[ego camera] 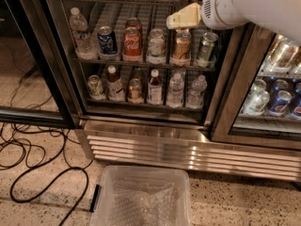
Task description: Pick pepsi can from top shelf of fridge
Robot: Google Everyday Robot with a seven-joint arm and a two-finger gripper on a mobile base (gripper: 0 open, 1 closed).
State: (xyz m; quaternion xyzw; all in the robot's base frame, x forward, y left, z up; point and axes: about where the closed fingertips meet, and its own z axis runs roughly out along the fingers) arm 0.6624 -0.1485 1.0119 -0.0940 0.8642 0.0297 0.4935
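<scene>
1. The hand is held before the fridge, just above a gold can; whether it is wide or narrow cannot be told.
2. The pepsi can is stood upright on the shelf, at roughly 8 to 9 o'clock from the hand.
3. A Coke can and, it seems, one pale can are set between.

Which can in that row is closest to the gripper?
The gold-brown can, directly under the gripper; the blue pepsi can stands far to its left.

cream claw above gold-brown can; blue pepsi can; red coca-cola can.
</scene>
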